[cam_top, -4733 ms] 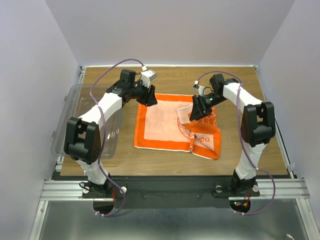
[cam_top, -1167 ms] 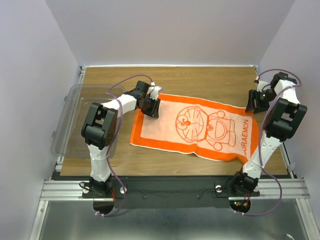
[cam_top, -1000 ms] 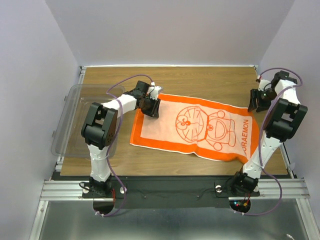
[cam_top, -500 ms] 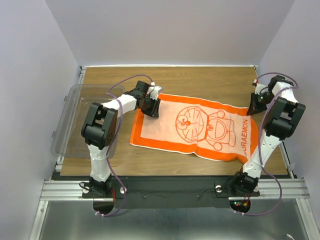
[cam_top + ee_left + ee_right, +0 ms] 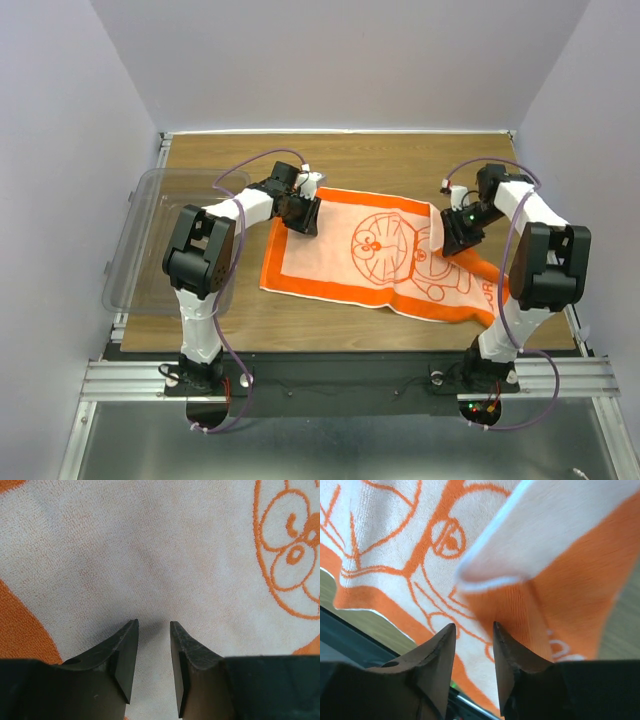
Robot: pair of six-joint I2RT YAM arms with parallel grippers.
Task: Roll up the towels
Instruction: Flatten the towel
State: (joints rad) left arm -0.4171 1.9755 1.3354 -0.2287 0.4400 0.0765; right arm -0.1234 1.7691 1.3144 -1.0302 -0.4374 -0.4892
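Note:
The orange towel (image 5: pixel 370 245) lies spread on the table, its white panel with the cat outline facing up. My left gripper (image 5: pixel 303 212) rests on its far left end. In the left wrist view the jaws (image 5: pixel 152 622) stand a narrow gap apart on flat white cloth (image 5: pixel 175 555), with nothing between them. My right gripper (image 5: pixel 455 228) is over the towel's right part, part open beside the lifted right end. In the right wrist view (image 5: pixel 474 625) the white-bordered orange back (image 5: pixel 560 585) folds over the printed face (image 5: pixel 395 545) and runs down by the right finger.
A clear plastic tub (image 5: pixel 150 240) stands at the table's left edge, beside the left arm. Bare wood shows behind the towel (image 5: pixel 400 160) and at the right edge (image 5: pixel 545 290). Walls close in the table on three sides.
My right gripper went from the table's far right edge leftward over the towel, carrying the right end, which now folds over the print. The left gripper has come down.

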